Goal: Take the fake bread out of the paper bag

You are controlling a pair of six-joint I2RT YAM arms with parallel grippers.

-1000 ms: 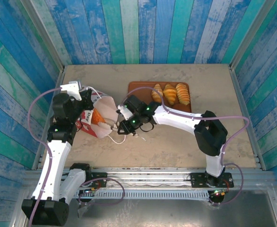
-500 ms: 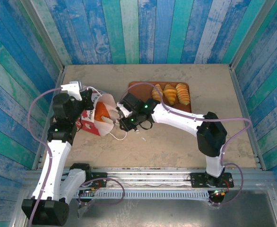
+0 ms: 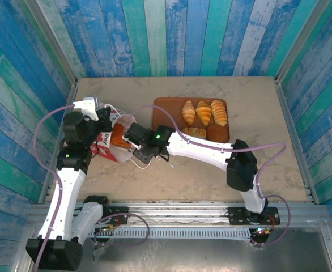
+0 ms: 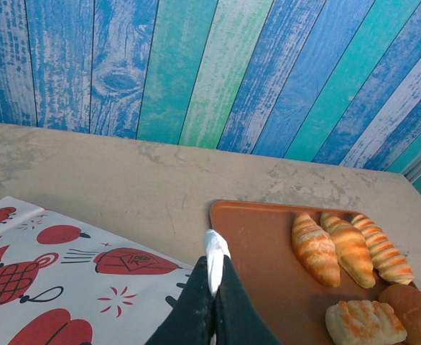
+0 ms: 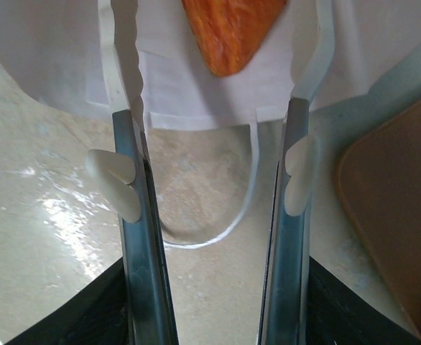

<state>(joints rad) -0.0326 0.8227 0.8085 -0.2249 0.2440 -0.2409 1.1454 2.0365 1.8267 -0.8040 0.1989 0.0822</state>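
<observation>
**A:** Where is the bread right now?

**B:** One orange-brown pastry (image 5: 232,29) lies inside the paper bag (image 3: 105,141), just past the mouth. The bag is on its side on the surface (image 3: 211,170), with its mouth facing the tray (image 3: 166,107). Five other pieces (image 4: 350,248) sit on that tray. I cannot tell whether more are hidden deeper in the bag.

**A:** State of the claws?

**B:** The left claw (image 4: 215,262) is pinched tight on a white strip that looks like the bag's rim. The right claw (image 5: 219,43) is at the mouth, its jaws partly apart and empty. The pastry's tapered tip lies on the line between the fingers (image 5: 128,144), untouched. The cord handle (image 5: 218,230) loops on the surface beneath them.

**A:** How should the pastry handle?

**B:** My estimate is that it is a light toy, fairly stiff, with a smooth skin. A grip on the tapered tip would probably slide off. It is better to reach deeper and close across the thicker middle.

**A:** And the bag?

**B:** It is thin paper, so it is soft and creases easily. The fingers could snag the rim or the cord. The left claw's pinch should keep the bag from dragging along.
</observation>
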